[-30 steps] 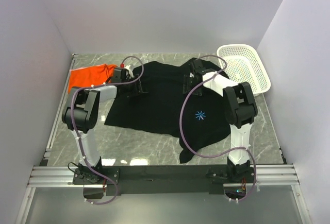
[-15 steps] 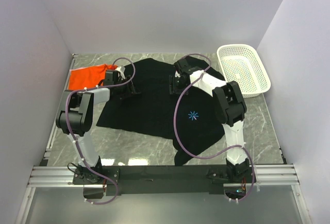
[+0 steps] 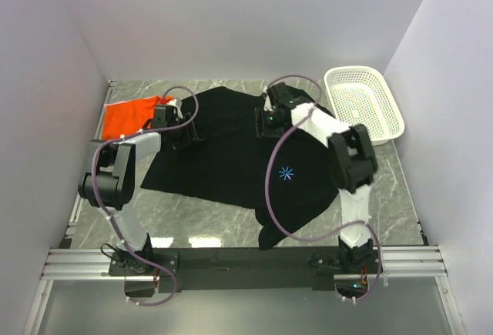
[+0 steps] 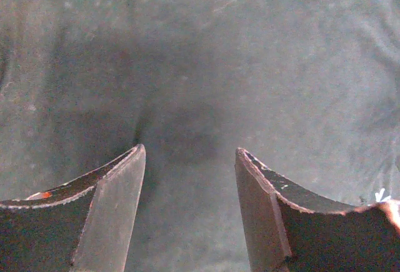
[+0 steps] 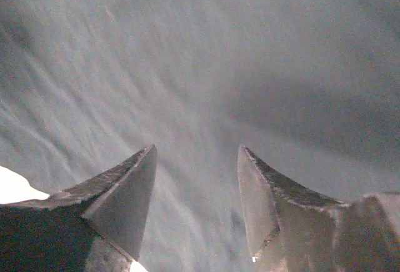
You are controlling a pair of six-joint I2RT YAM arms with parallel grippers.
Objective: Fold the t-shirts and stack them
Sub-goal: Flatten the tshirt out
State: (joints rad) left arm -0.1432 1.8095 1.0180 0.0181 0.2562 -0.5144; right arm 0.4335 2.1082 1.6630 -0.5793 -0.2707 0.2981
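The black t-shirt [image 3: 231, 158] lies spread on the marble table, its light-blue starburst [image 3: 286, 172] facing up and its lower right corner hanging over the near edge. A bright orange t-shirt [image 3: 127, 117] lies folded at the back left. My left gripper [image 3: 187, 135] is low over the black shirt's left side, next to the orange one. In its wrist view the left gripper [image 4: 189, 150] is open with only black cloth [image 4: 200, 65] beneath. Over the shirt's upper middle, my right gripper [image 3: 265, 123] is also open [image 5: 197, 148], nothing between its fingers, black cloth [image 5: 206, 65] below.
A white mesh basket [image 3: 385, 119] stands at the back right by the right wall. White walls close in the table on the left, back and right. The arm bases and a metal rail [image 3: 246, 258] run along the near edge.
Both grippers have shifted left over the table, and the black shirt has slid a little to the left with them. Both stay open.
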